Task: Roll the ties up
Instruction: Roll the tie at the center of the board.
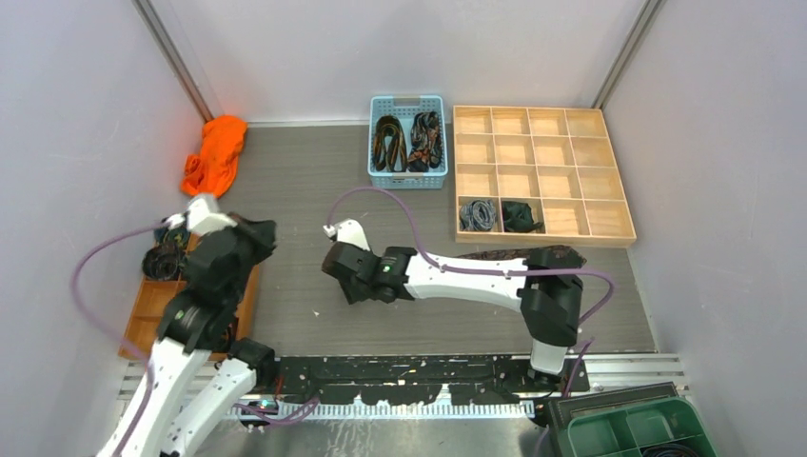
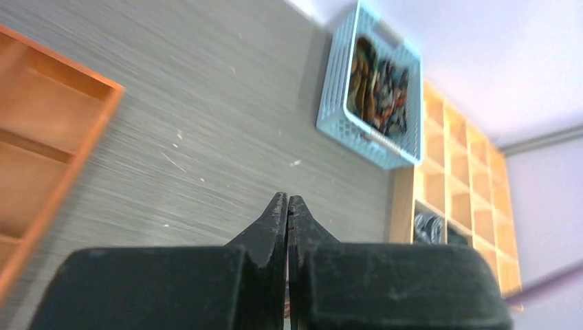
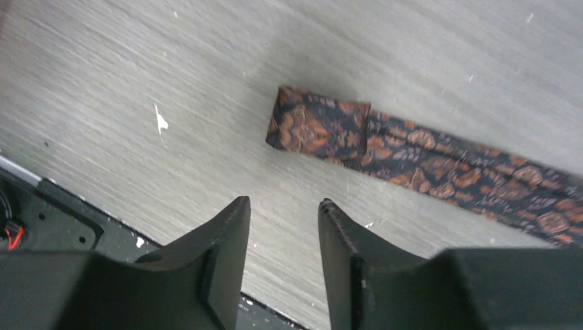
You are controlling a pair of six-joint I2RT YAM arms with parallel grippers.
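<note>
Right hand (image 3: 282, 201) just beside tie (image 3: 412, 155)

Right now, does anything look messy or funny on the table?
Yes. A crumpled bright orange cloth lies bunched in the far left corner, apart from everything else. The black-and-orange patterned necktie lies flat, only its tip folded over.

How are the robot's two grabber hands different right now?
The left gripper has its fingers pressed together; the right gripper has them apart. The left gripper faces bare table beside an orange-brown tray; the right gripper faces a black-orange tie with its end folded over, and is not touching it. Both have black fingers, and nothing shows between them.
</note>
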